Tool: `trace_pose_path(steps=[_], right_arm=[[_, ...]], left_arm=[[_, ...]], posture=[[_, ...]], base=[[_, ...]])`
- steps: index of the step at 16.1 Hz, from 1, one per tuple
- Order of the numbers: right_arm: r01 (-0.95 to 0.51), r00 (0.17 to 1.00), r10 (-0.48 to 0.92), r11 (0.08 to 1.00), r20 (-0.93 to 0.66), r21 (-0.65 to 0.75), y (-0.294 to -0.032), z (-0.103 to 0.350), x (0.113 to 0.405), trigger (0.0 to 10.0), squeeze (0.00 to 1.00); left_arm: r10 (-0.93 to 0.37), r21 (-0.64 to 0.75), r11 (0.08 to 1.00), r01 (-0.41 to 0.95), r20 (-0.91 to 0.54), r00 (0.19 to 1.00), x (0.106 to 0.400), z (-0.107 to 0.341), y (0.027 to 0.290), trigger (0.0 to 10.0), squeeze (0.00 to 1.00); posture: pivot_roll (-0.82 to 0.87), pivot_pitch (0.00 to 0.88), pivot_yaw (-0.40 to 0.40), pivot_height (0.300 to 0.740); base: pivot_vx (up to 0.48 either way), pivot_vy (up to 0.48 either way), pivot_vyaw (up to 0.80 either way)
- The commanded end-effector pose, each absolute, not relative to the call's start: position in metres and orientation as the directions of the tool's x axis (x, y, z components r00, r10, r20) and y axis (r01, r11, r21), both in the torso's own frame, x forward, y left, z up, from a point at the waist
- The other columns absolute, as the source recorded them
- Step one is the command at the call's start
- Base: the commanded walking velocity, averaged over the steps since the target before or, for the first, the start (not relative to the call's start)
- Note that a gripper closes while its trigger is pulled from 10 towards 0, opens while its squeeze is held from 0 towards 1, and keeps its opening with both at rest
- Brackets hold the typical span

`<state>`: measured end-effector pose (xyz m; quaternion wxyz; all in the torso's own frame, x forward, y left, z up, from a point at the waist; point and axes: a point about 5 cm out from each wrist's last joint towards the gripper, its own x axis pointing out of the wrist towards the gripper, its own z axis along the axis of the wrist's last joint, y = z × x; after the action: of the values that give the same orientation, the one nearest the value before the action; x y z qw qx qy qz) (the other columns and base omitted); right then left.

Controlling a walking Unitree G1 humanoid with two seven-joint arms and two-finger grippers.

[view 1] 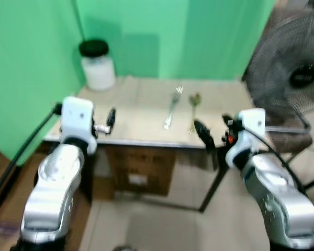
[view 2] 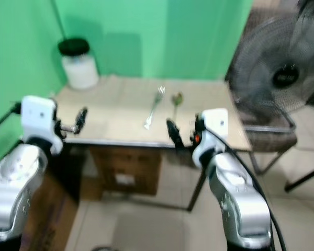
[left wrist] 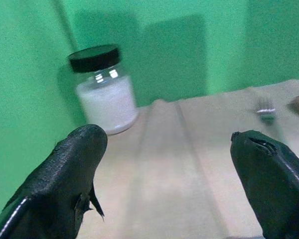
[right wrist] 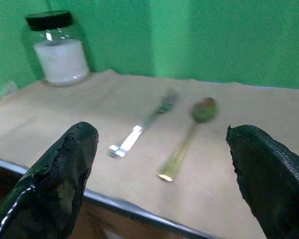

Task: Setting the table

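Fork (right wrist: 142,123) beside spoon (right wrist: 187,137), jar (right wrist: 60,50) behind.

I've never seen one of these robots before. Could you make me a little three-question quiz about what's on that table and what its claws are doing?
1. True or false: the fork and the spoon lie side by side on the table.
2. Which thing stands in the table's far left corner? A) a plate B) a jar with a black lid C) a cup
3. Fill in: the right claw is open and holds ____.

Key
1. True; the fork lies to the left of the spoon.
2. B; it holds something white.
3. Nothing. The left claw is open and holds nothing either.
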<state>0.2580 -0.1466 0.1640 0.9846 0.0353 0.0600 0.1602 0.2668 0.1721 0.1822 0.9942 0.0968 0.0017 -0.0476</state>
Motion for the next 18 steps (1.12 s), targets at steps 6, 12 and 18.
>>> trace_pose_path(steps=[6, 12, 18], right_arm=[[-0.3, 0.937, 0.31, 0.95, -0.161, 0.087, -0.148, 0.155, 0.26, 10.0, 0.0], [-0.252, 0.954, 0.256, 0.967, -0.156, 0.049, -0.148, 0.156, 0.275, 10.0, 0.0], [-0.197, 0.967, 0.197, 0.98, -0.16, 0.017, -0.151, 0.155, 0.28, 10.0, 0.0]], left_arm=[[-0.12, 0.217, 0.967, 0.132, -0.066, 0.991, 0.267, 0.172, 0.166, 10.0, 0.0], [-0.131, 0.211, 0.967, 0.14, -0.054, 0.99, 0.27, 0.174, 0.162, 10.0, 0.0], [-0.147, 0.208, 0.966, 0.154, -0.047, 0.988, 0.272, 0.175, 0.16, 10.0, 0.0]], posture=[[0.15, 0.0, 0.011, 0.74], [0.15, 0.0, 0.001, 0.74], [0.15, 0.0, 0.006, 0.74]], base=[[0.0, 0.0, 0.0], [0.165, 0.0, 0.4], [0.261, 0.0, 0.0]])
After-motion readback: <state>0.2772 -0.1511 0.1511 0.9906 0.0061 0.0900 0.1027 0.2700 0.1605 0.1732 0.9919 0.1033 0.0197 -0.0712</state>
